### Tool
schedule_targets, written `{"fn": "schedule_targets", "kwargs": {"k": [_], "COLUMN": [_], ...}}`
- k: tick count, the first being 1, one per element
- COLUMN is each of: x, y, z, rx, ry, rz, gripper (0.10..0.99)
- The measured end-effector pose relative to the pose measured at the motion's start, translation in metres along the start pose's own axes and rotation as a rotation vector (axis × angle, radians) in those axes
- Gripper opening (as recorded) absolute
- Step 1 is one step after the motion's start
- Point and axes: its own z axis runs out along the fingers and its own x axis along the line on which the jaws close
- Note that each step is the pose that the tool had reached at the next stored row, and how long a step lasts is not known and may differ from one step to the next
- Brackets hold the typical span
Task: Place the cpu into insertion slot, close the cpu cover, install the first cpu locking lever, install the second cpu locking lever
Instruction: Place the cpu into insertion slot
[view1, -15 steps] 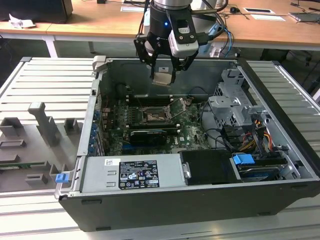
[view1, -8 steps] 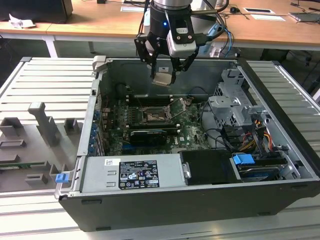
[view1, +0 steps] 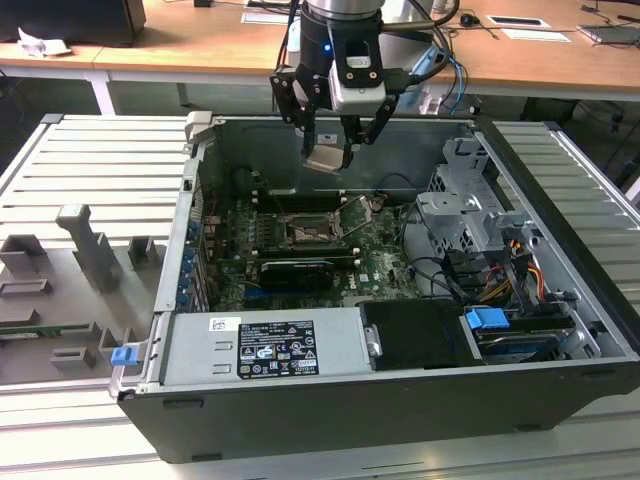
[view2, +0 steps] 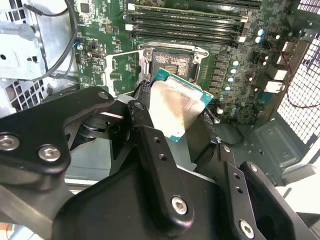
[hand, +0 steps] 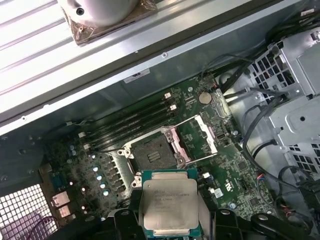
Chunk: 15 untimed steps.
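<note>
Hand (view1: 328, 152) closed on the cpu (view1: 323, 160), gripping it by two opposite edges. The chip hangs in air over the open pc case (view1: 400, 400), near the back wall and well apart from the board below. In the second wrist view the cpu (view2: 177, 107) sits tilted between the fingers (view2: 150, 150), silvery top toward the camera, green rim showing on one side.

Slot (hand: 152, 150) bare, dark middle exposed in both wrist views. Cover (hand: 210, 134) swung open, standing just beside the slot, so the way in looks clear. Memory sticks (view2: 185, 22) lie in rows near the slot's far side.

Risks (judgement only):
- Chip not level w/ the slot. If it goes down tilted, one corner lands first and could bend contacts or leave it riding on the rim.
- Edge grip is thin. A small slip would rotate the chip or drop it onto the board.
- Open cover is close. An offset approach could knock a finger into it.
- Wrong rotation vs. slot keying means no seating.

Hard to make out:
- Pad contact on the chip edges is hidden behind the chip and finger links.
- Slot contacts are too fine to see; keying notches and corner mark I cannot tell.
- In the exterior view the hand partly covers the chip.
</note>
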Motion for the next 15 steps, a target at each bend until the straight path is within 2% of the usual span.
{"fn": "schedule_targets", "kwargs": {"k": [11,15], "x": [0.0,0.0], "y": [0.0,-0.0001], "z": [0.0006,0.0017], "rx": [-0.002,-0.002], "ry": [-0.0104,-0.0132], "rz": [0.117,0.145], "gripper": [0.529,0.529]}}
